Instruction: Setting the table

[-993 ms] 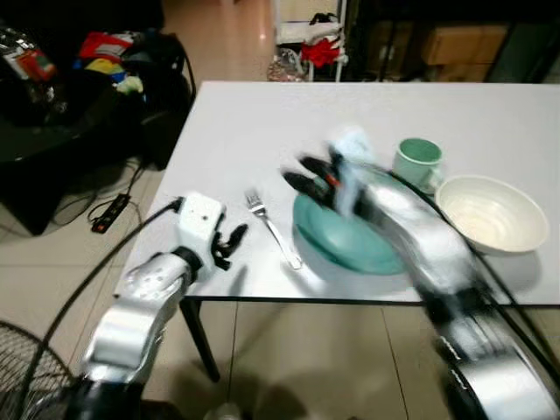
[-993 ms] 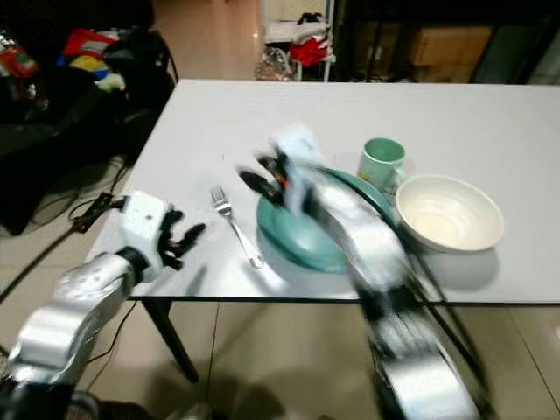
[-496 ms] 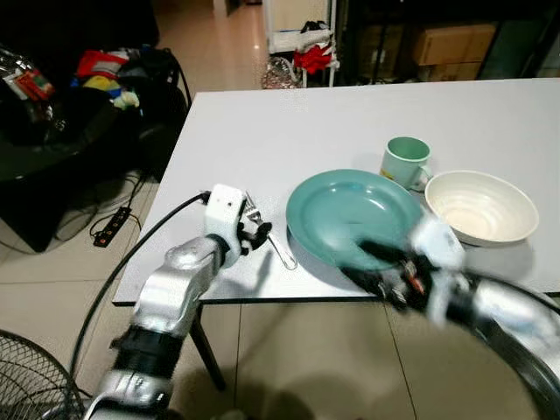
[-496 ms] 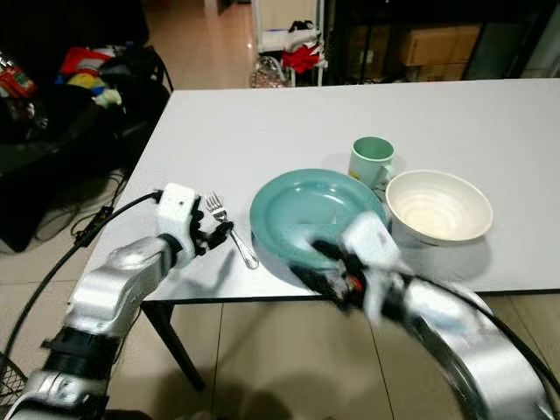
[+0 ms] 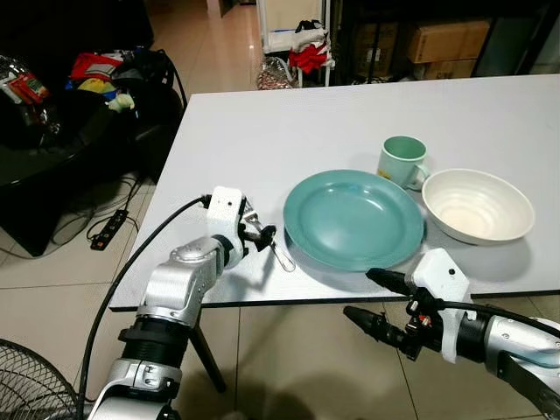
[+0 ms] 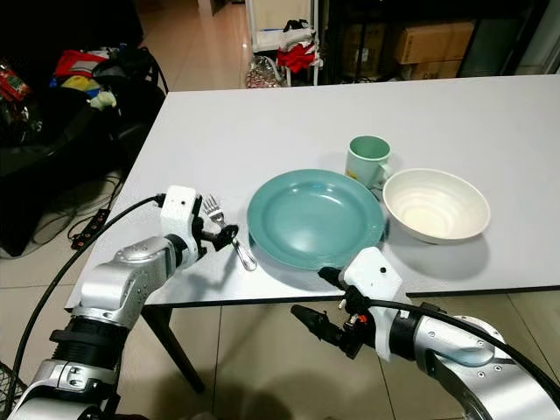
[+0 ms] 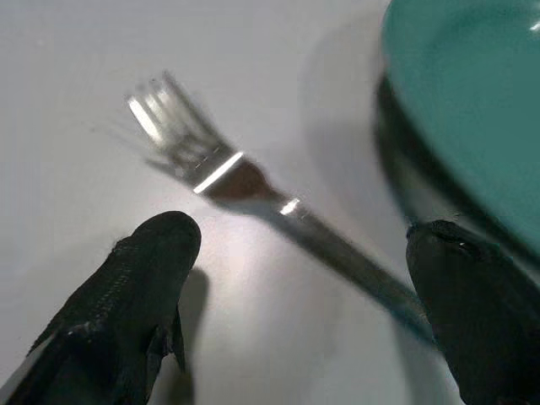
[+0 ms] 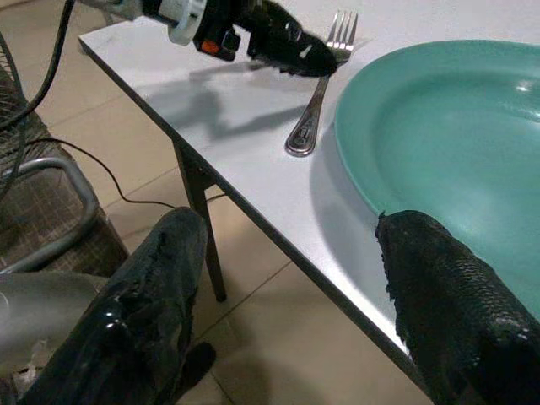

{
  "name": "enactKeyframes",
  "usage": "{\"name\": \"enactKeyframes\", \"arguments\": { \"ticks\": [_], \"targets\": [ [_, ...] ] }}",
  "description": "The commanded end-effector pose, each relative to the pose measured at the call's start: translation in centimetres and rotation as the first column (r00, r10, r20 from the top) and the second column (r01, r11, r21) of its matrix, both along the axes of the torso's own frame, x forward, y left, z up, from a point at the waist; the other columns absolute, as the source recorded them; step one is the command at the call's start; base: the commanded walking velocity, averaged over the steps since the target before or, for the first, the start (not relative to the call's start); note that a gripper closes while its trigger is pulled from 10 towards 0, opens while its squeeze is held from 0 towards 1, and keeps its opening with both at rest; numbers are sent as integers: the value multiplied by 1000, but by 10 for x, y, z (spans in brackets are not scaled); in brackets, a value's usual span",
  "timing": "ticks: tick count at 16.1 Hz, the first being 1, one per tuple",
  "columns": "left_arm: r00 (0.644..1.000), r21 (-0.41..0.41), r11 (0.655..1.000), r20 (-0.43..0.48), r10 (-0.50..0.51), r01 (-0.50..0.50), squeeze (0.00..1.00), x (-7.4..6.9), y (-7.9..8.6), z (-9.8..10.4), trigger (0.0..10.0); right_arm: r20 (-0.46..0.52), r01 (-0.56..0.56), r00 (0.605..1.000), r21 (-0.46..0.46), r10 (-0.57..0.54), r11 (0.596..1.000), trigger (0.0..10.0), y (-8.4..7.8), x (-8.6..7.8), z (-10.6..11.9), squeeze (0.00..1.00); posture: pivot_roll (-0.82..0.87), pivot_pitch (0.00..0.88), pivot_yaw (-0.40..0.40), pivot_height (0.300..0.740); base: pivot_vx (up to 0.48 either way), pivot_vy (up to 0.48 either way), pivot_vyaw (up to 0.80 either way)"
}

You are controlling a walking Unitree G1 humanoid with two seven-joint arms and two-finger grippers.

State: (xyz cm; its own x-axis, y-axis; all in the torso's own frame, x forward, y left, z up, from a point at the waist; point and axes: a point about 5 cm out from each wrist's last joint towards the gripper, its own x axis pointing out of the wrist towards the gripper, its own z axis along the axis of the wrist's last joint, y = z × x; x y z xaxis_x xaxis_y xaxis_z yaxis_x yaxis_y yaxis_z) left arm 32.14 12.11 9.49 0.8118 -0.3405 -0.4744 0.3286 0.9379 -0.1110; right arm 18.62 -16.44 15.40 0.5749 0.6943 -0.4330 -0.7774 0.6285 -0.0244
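Presently: fork (image 7: 253,190) flat on worktop (image 5: 262,131), just beside teal plate (image 5: 354,219). Left tool (image 5: 259,234) spread wide astride its neck; lower squarely, then pinch. Right tool (image 5: 378,300) wide, above worktop edge.

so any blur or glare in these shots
Left wrist view: the fork is soft, its prongs smeared, with bright glints on the neck. Right wrist view: sharp on the plate, near fingers blurred. Both eye views: crisp, with soft shadows on the table.
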Motion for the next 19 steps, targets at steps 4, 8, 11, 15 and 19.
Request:
{"name": "enactKeyframes", "arguments": {
  "ticks": [4, 8, 11, 15, 19],
  "targets": [
    [1000, 4, 1000, -1, -28, 28, 0, 2, -1, 0, 10000, 0, -4, 1000, 9, 4, 1000, 10000, 6, -4, 2, 1000, -120, 0, 132, 740, 0, 0, 0],
    [997, 51, 997, -35, -63, 64, 0, 0, -1, -7, 10000, -2, -9, 1000, 3, 9, 1000, 10000, 7, -5, 2, 1000, -125, 0, 143, 740, 0, 0, 0],
    [993, 115, 988, -63, -96, 103, 0, -2, 5, -13, 10000, -6, -25, 1000, -7, 25, 1000, 10000, 7, -6, 2, 1000, -126, 0, 149, 740, 0, 0, 0],
    [992, 150, 981, -41, -118, 123, 0, 1, 15, -11, 10000, -17, -46, 999, -15, 46, 999, 10000, 7, -7, 0, 1000, -118, 0, 146, 740, 0, 0, 0],
    [989, 161, 976, -35, -145, 149, 0, 0, 24, -8, 10000, -13, -50, 999, -26, 50, 998, 10000, 8, -6, -1, 1000, -113, 0, 143, 740, 0, 0, 0]
  ]
}}
